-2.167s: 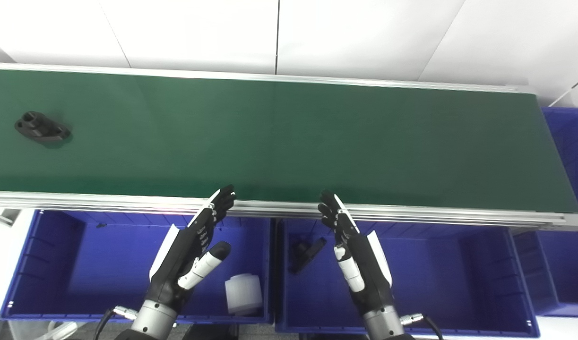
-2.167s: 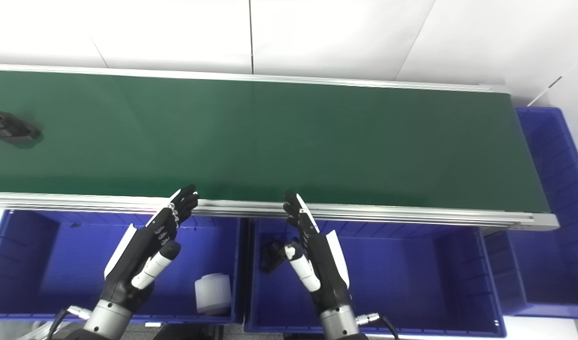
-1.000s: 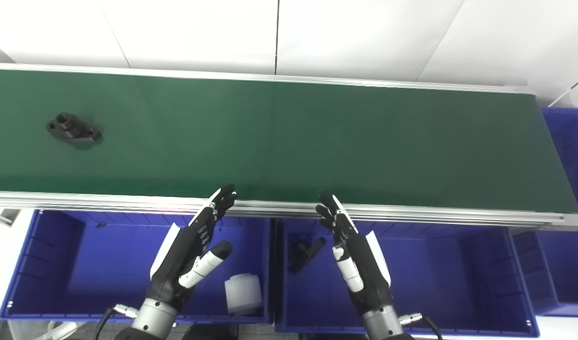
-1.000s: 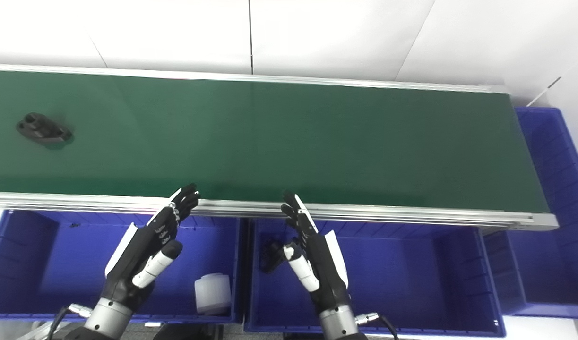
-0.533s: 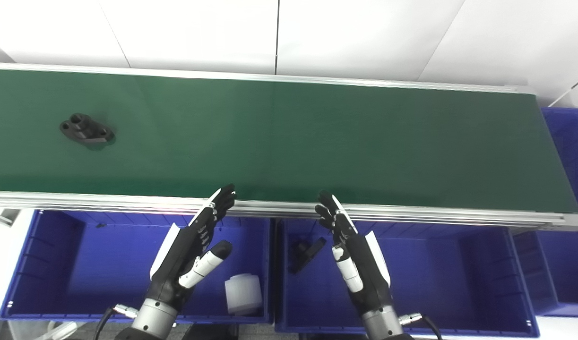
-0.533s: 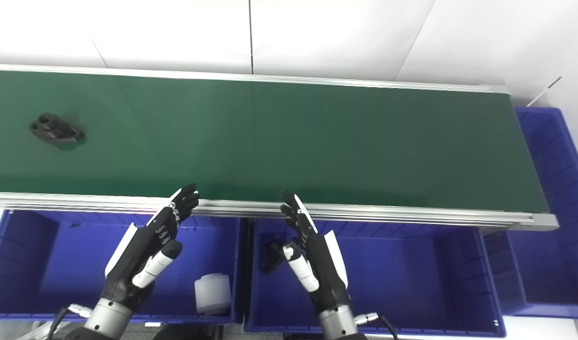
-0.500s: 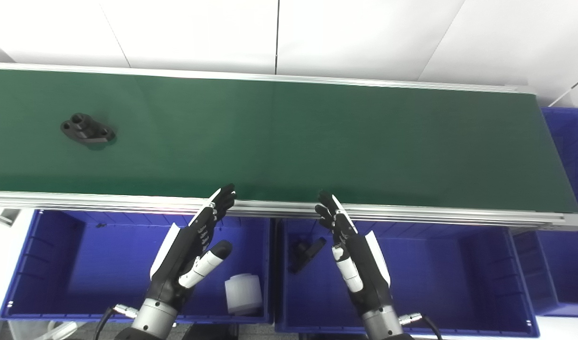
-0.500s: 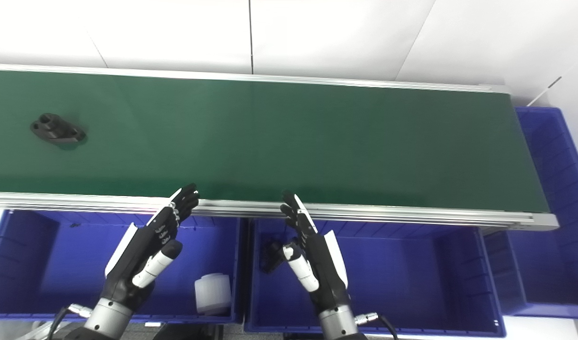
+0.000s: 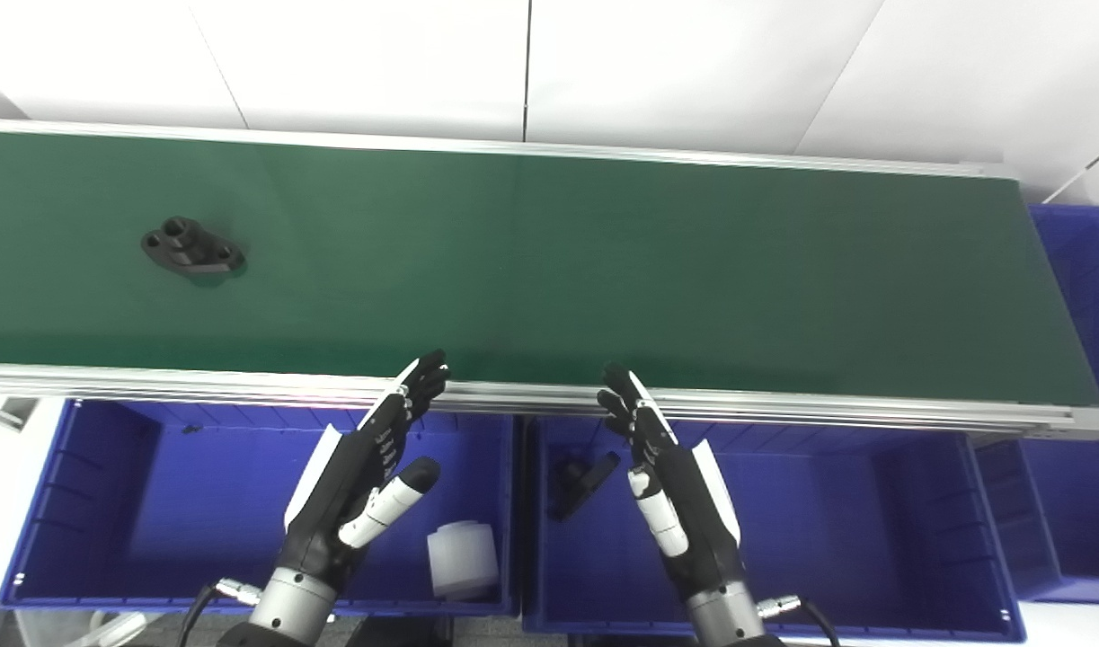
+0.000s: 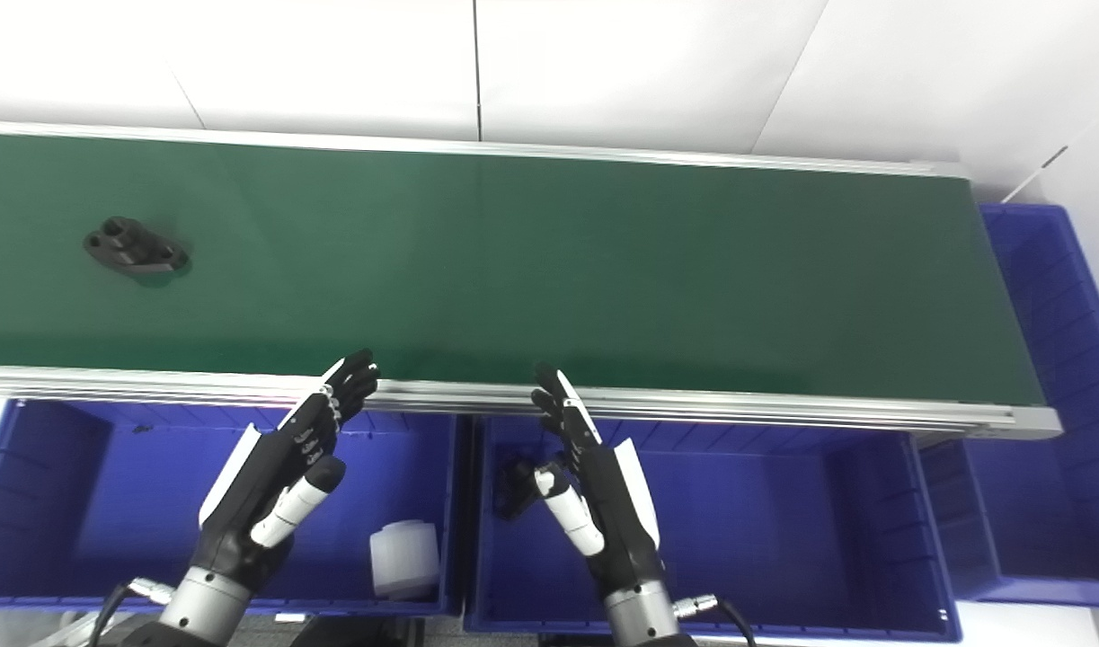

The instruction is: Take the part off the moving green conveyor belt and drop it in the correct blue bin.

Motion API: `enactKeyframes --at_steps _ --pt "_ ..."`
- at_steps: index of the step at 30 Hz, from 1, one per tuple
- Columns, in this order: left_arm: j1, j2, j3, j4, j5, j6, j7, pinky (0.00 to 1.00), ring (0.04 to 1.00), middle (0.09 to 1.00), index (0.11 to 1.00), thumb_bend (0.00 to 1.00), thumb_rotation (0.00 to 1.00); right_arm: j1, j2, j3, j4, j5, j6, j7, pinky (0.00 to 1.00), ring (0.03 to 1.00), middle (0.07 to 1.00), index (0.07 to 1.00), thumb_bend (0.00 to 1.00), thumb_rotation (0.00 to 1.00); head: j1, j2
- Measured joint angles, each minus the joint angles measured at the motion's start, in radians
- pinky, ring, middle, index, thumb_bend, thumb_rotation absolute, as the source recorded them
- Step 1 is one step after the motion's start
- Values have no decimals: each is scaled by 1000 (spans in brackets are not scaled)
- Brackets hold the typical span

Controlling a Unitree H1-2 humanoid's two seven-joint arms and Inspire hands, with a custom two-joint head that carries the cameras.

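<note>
A black flanged part (image 9: 192, 249) with holes lies on the green conveyor belt (image 9: 603, 261), at its left side. My left hand (image 9: 360, 481) is open and empty above the left blue bin (image 9: 109, 503), fingertips at the belt's near rail. My right hand (image 9: 670, 490) is open and empty above the middle blue bin (image 9: 855, 530). Both hands are well to the right of the part. The left bin holds a white cylinder (image 9: 462, 559). The middle bin holds a black part (image 9: 582, 483).
A third blue bin (image 9: 1084, 359) stands at the belt's right end. The belt's aluminium near rail (image 9: 783, 409) runs between the bins and the belt. A white wall is behind the belt.
The black part has travelled to the right along the belt. My right hand has shifted slightly left. My left hand has not moved.
</note>
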Motion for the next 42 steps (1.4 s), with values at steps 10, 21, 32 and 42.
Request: enactKeyframes --at_steps 10,21,32,42 --pt "0 0 0 0 1 0 0 978 946 930 929 695 784 -4 0 0 8 0 0 0 916 928 956 955 865 1000 2 -3" --pt "-2 1 -2 1 -1 2 -2 1000 958 938 934 704 782 -4 -1 0 16 0 0 0 912 925 955 954 877 1000 8 -3" --pt "0 1 0 1 -8 1 -7 997 955 935 937 706 790 -2 -1 6 17 -2 0 0 908 919 948 947 863 1000 -34 -31" --pt "3 27 17 13 -49 0 -21 1000 979 953 957 710 793 4 23 29 41 -22 0 -12 908 922 964 959 843 1000 -109 -58"
